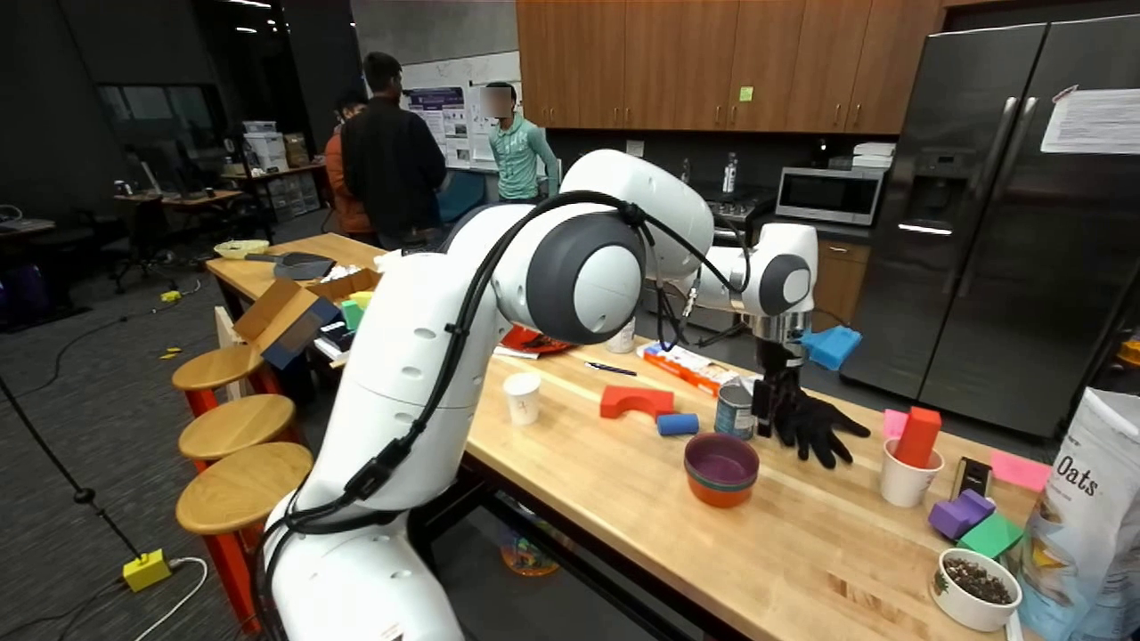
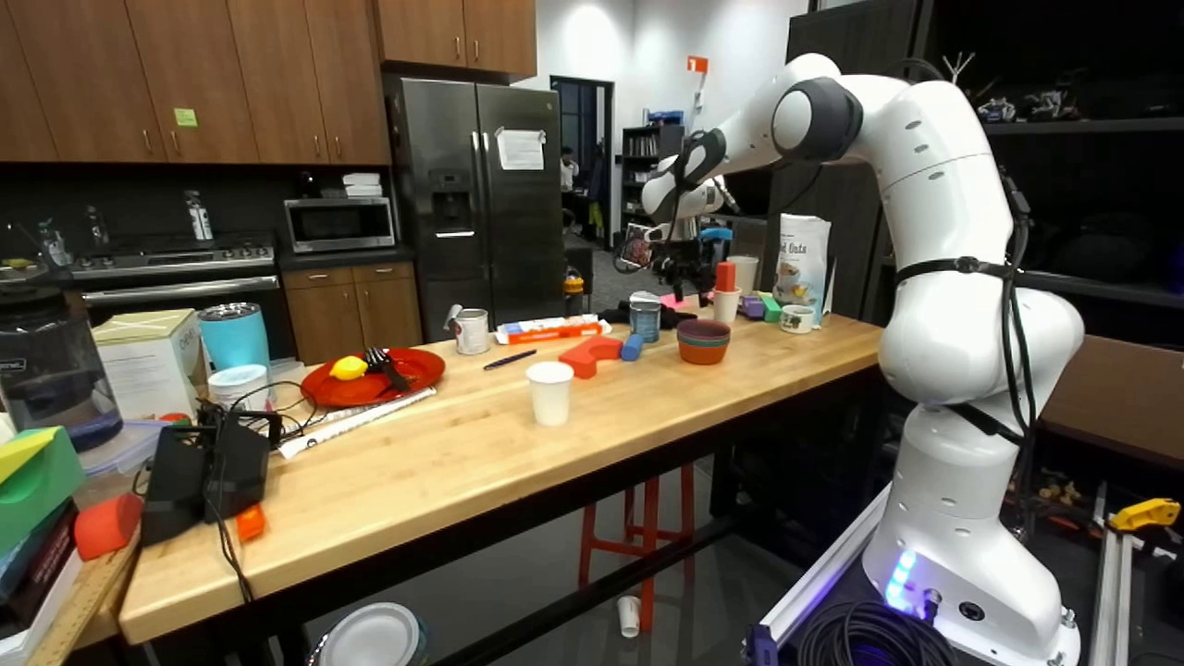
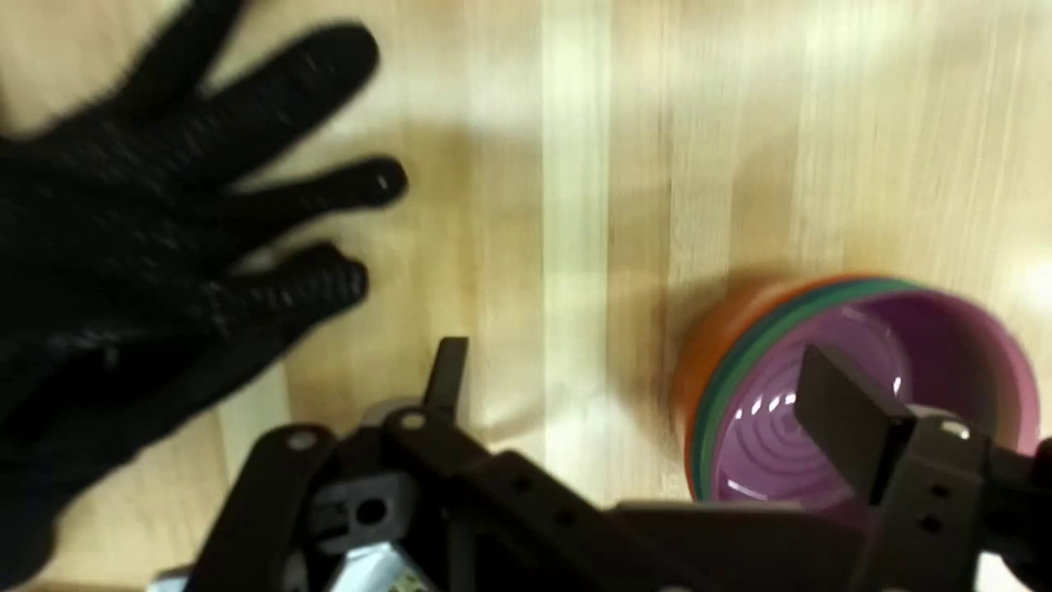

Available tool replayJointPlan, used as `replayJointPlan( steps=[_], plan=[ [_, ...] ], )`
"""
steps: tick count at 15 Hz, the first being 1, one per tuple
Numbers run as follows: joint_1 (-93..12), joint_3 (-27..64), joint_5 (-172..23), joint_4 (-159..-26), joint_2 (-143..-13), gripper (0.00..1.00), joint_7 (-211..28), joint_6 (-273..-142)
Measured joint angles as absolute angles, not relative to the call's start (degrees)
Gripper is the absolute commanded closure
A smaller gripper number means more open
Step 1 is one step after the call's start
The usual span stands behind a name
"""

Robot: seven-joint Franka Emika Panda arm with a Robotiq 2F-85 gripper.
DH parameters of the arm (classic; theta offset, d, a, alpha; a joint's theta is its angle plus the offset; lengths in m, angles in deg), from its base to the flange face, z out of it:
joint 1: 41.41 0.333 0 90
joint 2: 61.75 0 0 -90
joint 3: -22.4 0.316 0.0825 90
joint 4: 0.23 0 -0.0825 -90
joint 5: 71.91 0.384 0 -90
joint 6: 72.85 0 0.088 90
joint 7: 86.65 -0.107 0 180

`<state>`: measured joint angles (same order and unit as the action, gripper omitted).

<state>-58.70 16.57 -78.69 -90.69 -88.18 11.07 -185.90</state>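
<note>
Glove (image 1: 809, 423): we count one
Bowls (image 1: 721, 479): four — as best we can tell
Tin cans (image 2: 645, 319): we see two
Pen (image 2: 510, 361): one
Oats bag (image 2: 802, 264): one
Microwave (image 2: 339, 225): one
Fridge (image 2: 470, 254): one

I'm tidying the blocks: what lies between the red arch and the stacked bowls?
A blue cylinder lies between the red arch and the stacked bowls, as both exterior views show.

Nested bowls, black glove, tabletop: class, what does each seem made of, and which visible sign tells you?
The nested bowls look like smooth, glossy plastic or glazed ceramic: bright highlights dot the purple inside. The black glove seems knitted or coated fabric, mostly matt: ribbed texture, few shiny spots. The tabletop looks like satin-finished wood: grained strips, soft reflections.
</note>
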Motion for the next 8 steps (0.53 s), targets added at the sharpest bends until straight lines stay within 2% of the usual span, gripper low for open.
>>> replayJointPlan(
  steps=[5, 8],
  plan=[
    [-58.7, 13.1, -89.3, -87.1, -79.8, 0.00, 13.0, -187.7],
    [-58.6, 12.7, -93.0, -85.4, -77.6, 0.00, 12.8, -194.2]
  ],
)
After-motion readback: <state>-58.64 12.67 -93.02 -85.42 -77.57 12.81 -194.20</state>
